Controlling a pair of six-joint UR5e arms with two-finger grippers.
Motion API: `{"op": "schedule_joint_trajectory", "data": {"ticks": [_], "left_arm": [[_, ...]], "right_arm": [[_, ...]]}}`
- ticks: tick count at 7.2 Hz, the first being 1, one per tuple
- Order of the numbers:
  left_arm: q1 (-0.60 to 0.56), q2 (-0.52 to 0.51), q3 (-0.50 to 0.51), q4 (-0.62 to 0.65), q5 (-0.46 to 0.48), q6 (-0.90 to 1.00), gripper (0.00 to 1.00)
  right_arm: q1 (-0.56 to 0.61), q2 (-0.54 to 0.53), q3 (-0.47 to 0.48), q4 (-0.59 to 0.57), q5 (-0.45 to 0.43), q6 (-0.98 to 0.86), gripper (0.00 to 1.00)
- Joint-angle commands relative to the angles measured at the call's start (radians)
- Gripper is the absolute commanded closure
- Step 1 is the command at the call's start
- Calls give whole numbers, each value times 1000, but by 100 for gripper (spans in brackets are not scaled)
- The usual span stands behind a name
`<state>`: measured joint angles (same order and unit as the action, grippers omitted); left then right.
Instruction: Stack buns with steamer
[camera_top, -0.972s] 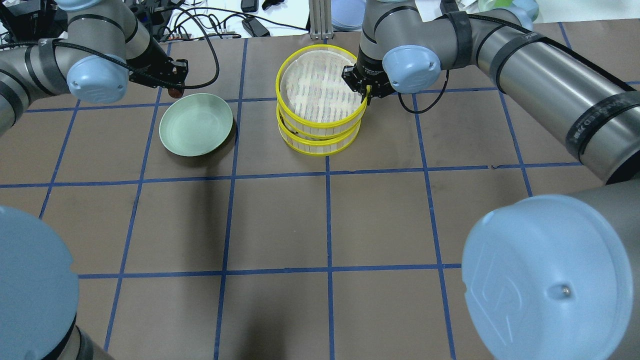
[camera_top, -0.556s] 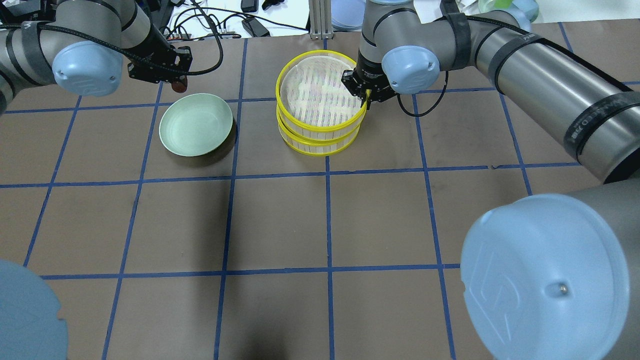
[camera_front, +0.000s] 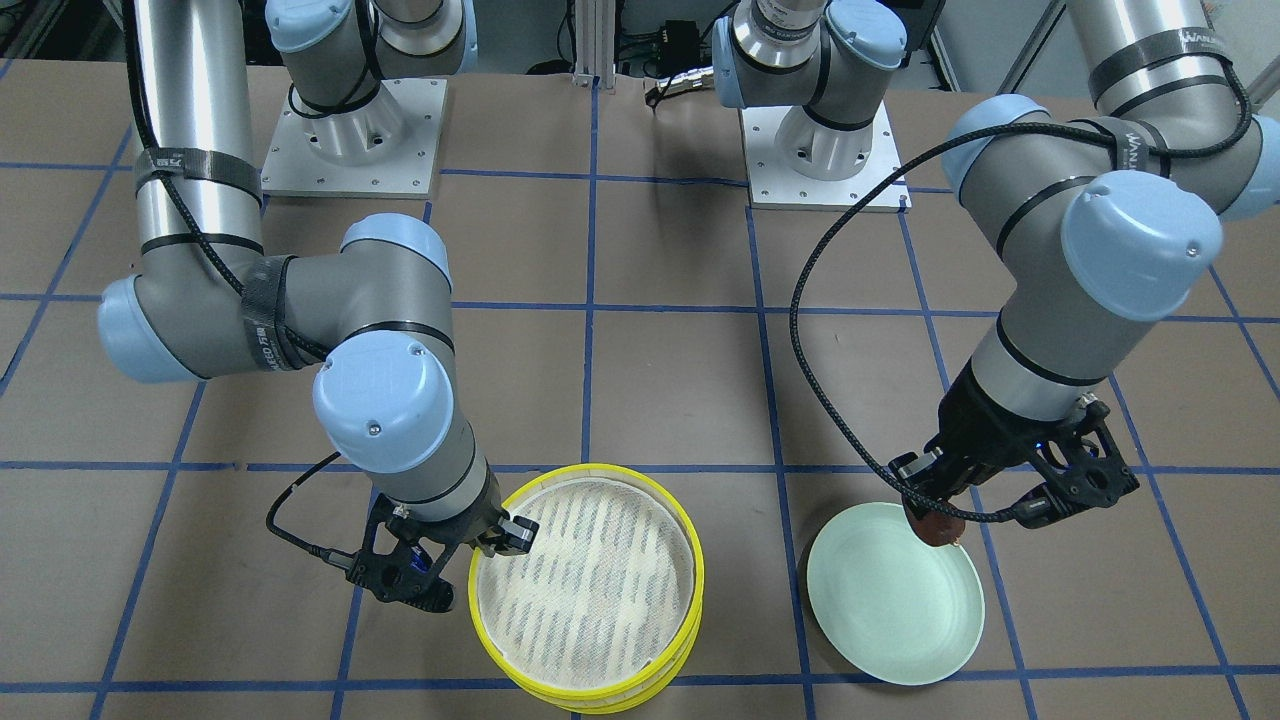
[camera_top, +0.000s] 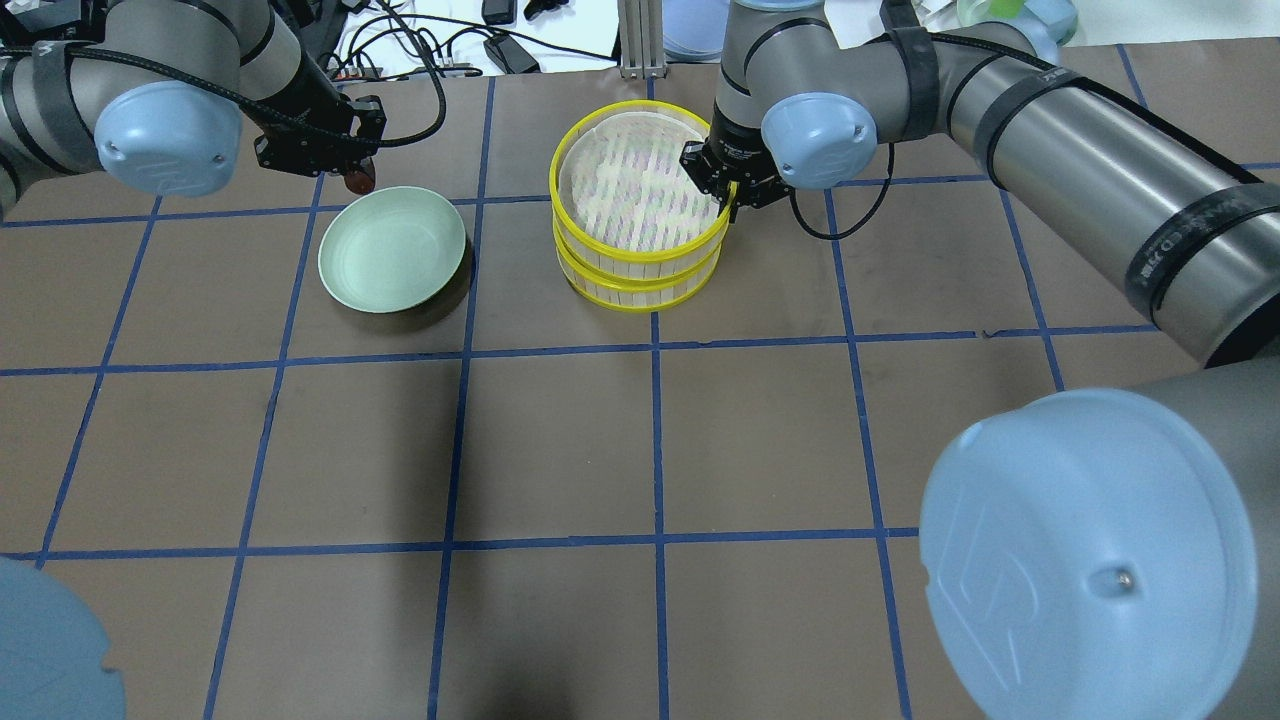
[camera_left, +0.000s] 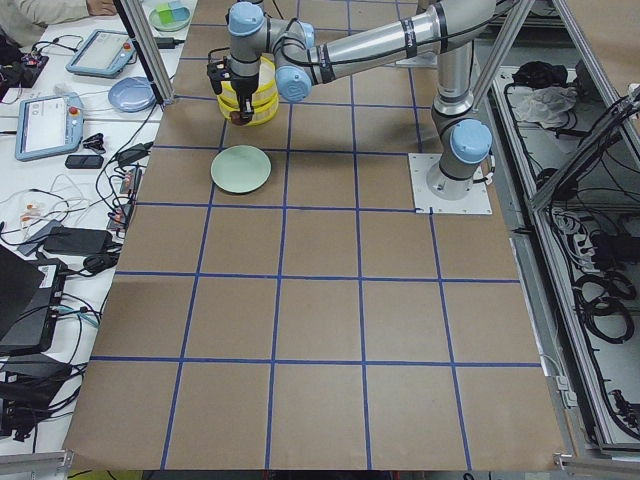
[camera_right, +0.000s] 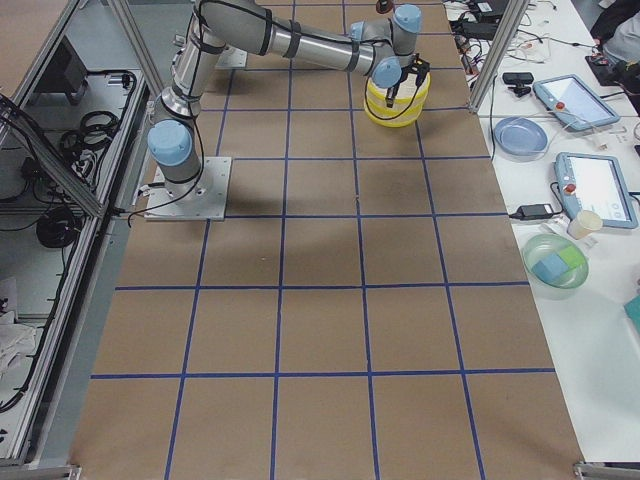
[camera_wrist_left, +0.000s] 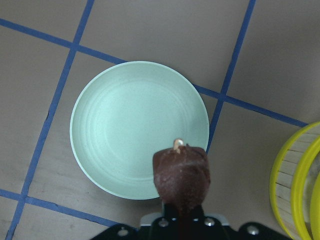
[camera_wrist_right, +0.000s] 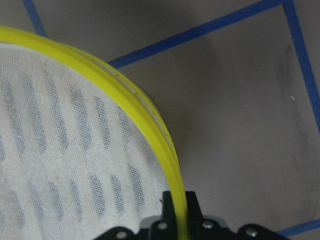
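The steamer is two yellow-rimmed tiers stacked at the table's far middle, the upper tier (camera_top: 640, 185) resting on the lower tier (camera_top: 640, 290). Its white mesh liner (camera_front: 585, 585) is bare. My right gripper (camera_top: 733, 197) is shut on the upper tier's rim (camera_wrist_right: 150, 130) at its right side. My left gripper (camera_top: 356, 177) is shut on the dark reddish-brown bun (camera_wrist_left: 181, 172) and holds it above the far edge of the green plate (camera_top: 392, 250). The bun also shows in the front-facing view (camera_front: 938, 528). The pale cream bun is out of view.
The pale-green plate (camera_front: 895, 610) holds nothing and lies left of the steamer. An aluminium post (camera_top: 635, 40) and cables (camera_top: 420, 55) stand beyond the table's far edge. The arm bases (camera_front: 350, 140) sit at the robot's side.
The upper tier has sunk lower onto the lower tier, with the right gripper still on its rim. The left arm has swung, and the bun has shifted slightly right over the plate's far edge.
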<state>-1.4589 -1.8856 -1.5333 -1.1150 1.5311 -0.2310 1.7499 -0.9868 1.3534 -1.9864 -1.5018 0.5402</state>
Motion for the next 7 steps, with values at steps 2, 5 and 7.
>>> {"op": "schedule_joint_trajectory", "data": {"ticks": [2,5,7], "left_arm": [[-1,10,-1,-15,3,-4,100],[-1,8,-1,-23,1,7,100],[-1,8,-1,-32,1,7,100]], "right_arm": [[0,0,3,0,6,12,100],[22,-1,4,-9,5,46,94],[23,0,6,-17,3,38,89]]}}
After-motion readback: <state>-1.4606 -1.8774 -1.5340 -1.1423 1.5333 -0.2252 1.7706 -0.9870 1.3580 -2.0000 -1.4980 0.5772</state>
